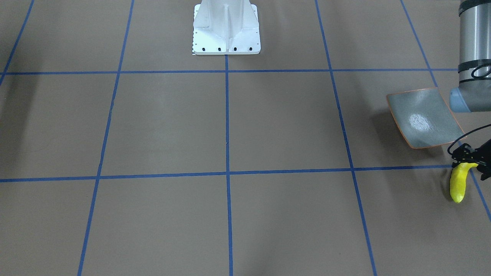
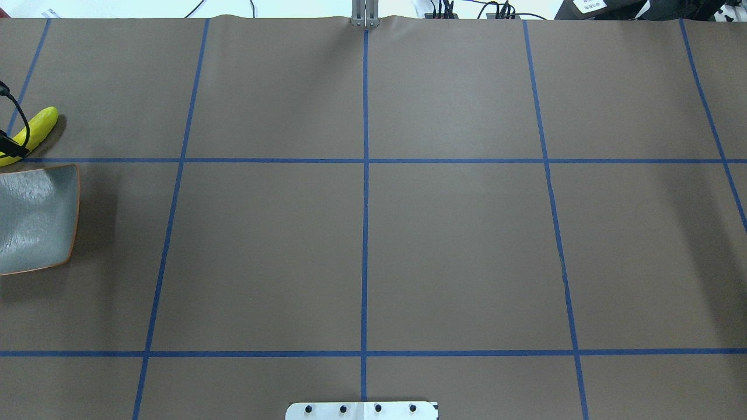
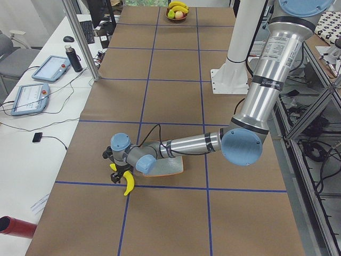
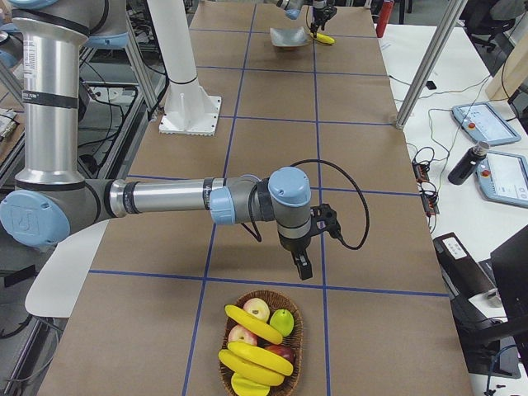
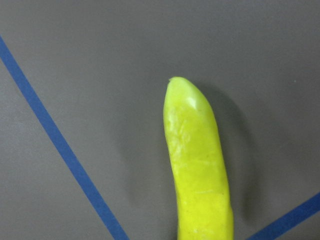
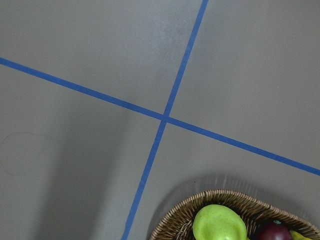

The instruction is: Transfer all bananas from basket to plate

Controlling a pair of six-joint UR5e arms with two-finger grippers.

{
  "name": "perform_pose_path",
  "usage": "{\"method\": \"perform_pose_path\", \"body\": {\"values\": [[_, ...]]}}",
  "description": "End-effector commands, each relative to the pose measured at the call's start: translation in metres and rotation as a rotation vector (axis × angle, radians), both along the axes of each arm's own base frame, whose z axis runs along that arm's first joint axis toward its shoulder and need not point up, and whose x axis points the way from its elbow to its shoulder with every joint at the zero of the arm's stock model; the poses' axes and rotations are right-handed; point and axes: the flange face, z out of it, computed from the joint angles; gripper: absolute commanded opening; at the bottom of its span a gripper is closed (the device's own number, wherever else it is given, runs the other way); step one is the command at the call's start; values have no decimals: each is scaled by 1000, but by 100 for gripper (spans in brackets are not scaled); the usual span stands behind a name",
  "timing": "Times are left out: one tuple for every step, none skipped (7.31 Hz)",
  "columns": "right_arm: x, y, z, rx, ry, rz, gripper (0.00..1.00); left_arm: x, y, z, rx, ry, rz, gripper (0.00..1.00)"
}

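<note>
Left gripper [image 1: 464, 164] is closing around a bright yellow plastic banana [image 1: 458, 184] beside the glossy grey-green square plate [image 1: 422, 119].

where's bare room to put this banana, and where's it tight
The plate is bare all over, beside the banana at the left end effector. Open table runs from plate to white base. Crowded: the basket, full of fruit, right end effector close by.

I see a brown table [image 2: 455, 245] gridded with blue tape [image 2: 365, 233]. A white desk [image 3: 21, 160] runs alongside it, carrying two tablets [image 3: 31, 98] and a dark bottle [image 3: 74, 58].
</note>
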Motion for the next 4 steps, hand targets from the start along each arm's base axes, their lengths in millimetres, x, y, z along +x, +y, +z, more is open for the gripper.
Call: {"method": "perform_pose_path", "body": {"values": [[0,-1,-1,4,6,1,100,0,4,4,-6,0,2,59],[0,0,-1,4,6,1,100,-1,8,7,-4,0,4,36],[0,0,-1,4,6,1,100,-3,13,9,-3,1,7,4],[0,-1,-2,6,6,1,100,-5,19,8,7,13,10,0]]}}
